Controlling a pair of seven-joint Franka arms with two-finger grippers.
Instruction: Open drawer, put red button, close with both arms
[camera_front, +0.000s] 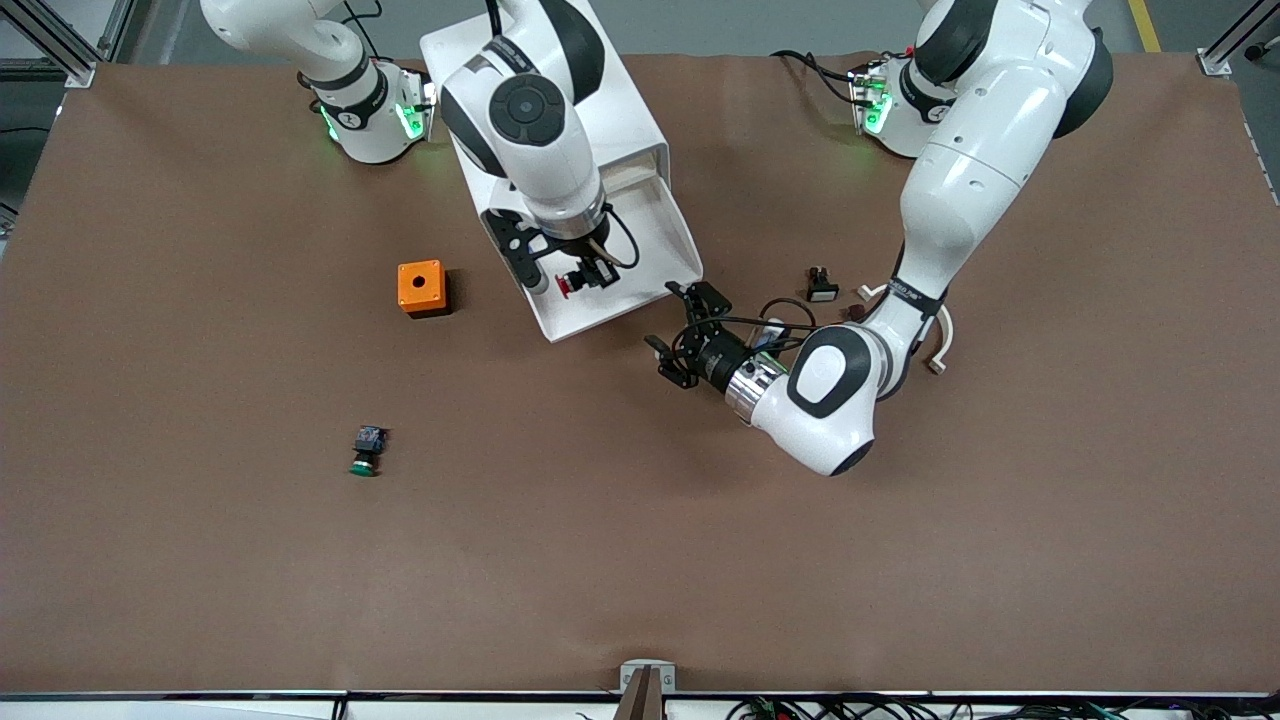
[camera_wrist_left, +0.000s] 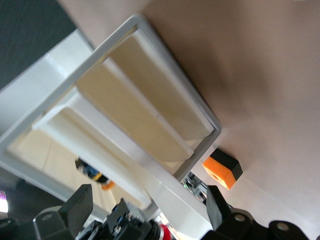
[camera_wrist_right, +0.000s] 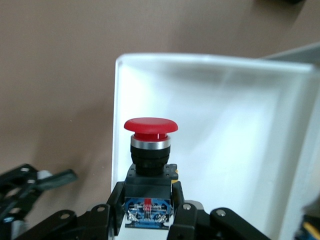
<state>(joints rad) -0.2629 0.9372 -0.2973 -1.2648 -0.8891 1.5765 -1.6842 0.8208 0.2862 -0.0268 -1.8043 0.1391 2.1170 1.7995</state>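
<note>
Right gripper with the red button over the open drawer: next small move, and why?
Probably lower and open. The right gripper is shut on the red mushroom-cap push button, held over the pulled-out white plastic tray drawer. The left gripper stands open by the drawer's front lip.

Brown matte table cover (camera_front: 640, 560), stretched across nearly the whole front view, faintly creased near the edge closest to the front camera. Grey floor (camera_front: 720, 25) along the table's edge by the arm bases, with a yellow floor stripe (camera_front: 1145, 25) at the left arm's corner. Aluminium frame posts (camera_front: 60, 40) at both of those corners. Metal bracket (camera_front: 647, 678) at mid-edge nearest the camera, loose cables (camera_front: 850, 708) beside it. Even overhead light, soft shadows.
</note>
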